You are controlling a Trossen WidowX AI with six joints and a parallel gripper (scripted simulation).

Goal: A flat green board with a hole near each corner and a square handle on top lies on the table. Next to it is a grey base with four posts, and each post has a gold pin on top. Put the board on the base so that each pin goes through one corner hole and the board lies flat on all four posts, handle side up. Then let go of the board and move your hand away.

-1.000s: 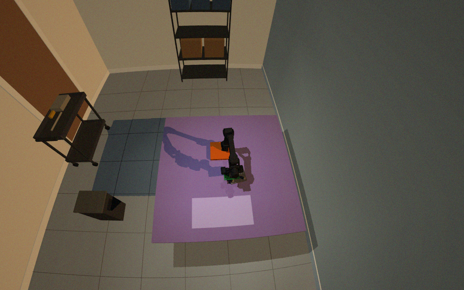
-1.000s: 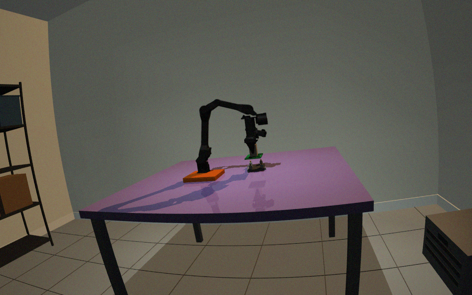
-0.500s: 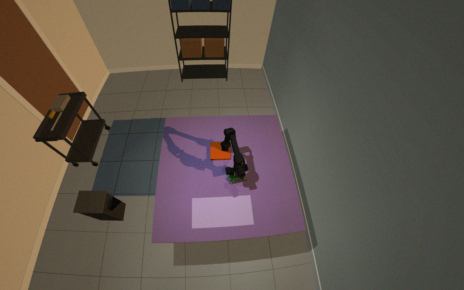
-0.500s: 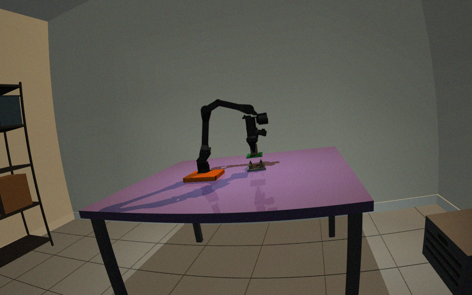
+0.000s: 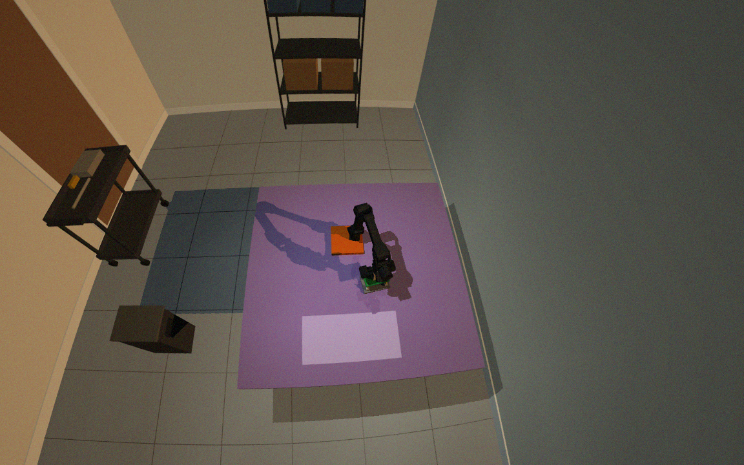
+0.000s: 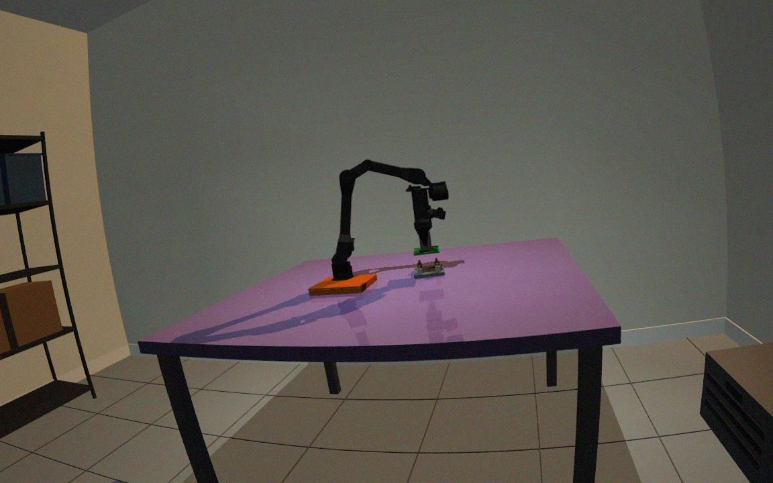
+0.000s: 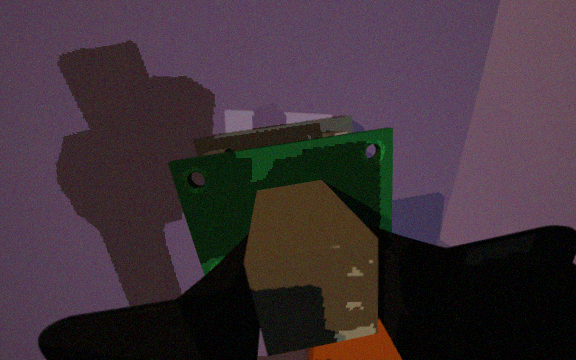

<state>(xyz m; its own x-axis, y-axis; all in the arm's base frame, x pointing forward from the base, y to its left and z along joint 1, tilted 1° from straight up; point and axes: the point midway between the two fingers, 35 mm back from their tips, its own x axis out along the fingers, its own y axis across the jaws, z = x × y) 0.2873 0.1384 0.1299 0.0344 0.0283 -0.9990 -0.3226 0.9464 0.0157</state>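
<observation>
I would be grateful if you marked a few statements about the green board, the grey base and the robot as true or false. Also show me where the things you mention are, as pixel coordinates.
1. The jaws are closed on the handle (image 7: 313,230). True.
2. The green board (image 5: 369,282) (image 6: 426,250) (image 7: 218,200) lies flat on the posts. False: it hangs above them.
3. The grey base (image 5: 377,290) (image 6: 429,274) (image 7: 339,121) stands on the table (image 5: 282,347) (image 6: 497,300) (image 7: 318,40). True.
4. The arm is mounted on a blue plate. False: the plate (image 5: 343,247) (image 6: 332,286) (image 7: 363,347) is orange.
</observation>
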